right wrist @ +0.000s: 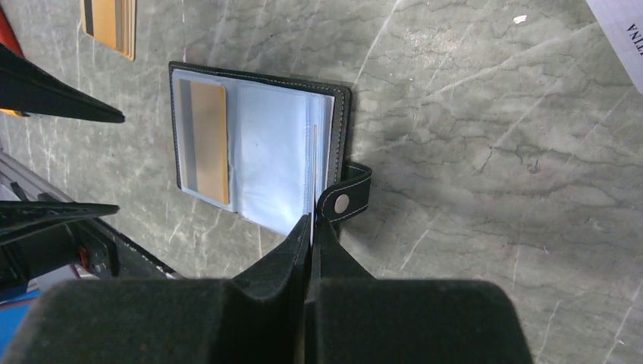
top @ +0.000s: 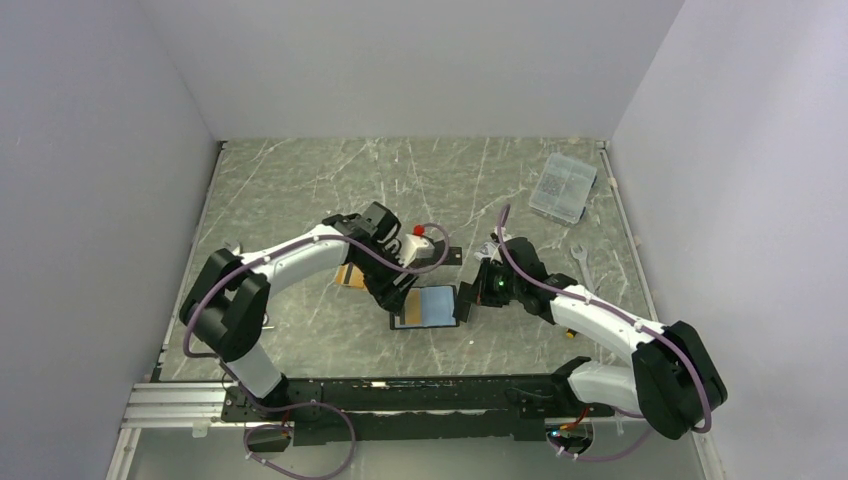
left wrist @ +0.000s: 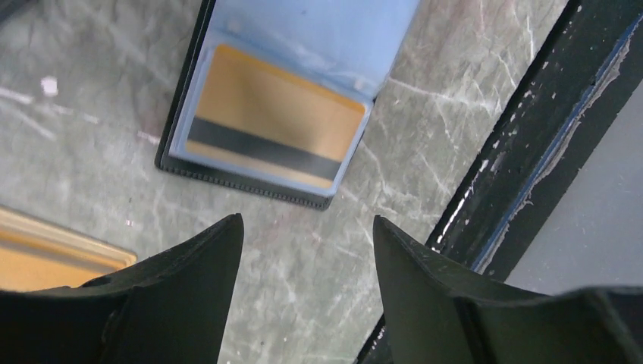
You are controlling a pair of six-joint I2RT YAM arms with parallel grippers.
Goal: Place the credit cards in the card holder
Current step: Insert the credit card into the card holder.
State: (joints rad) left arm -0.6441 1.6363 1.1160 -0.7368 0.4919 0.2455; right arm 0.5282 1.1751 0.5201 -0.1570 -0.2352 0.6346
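The card holder (top: 432, 305) lies open on the table, with its light blue sleeves facing up and its snap tab (right wrist: 345, 199) at the right. One orange-gold card (right wrist: 208, 140) sits inside the left sleeve and also shows in the left wrist view (left wrist: 277, 114). A second orange-gold card (top: 350, 275) lies loose on the table to the left of the holder. My left gripper (left wrist: 307, 227) is open and empty, just above the table beside the holder's edge. My right gripper (right wrist: 312, 227) is shut on a thin black card and holds it upright. The silver-grey card cannot be made out.
A clear plastic box (top: 563, 186) stands at the back right. A small wrench (top: 583, 262) lies right of my right arm. A black rail (left wrist: 531, 144) runs along the near table edge, close to my left gripper. A white slip (right wrist: 618, 30) lies to the far right.
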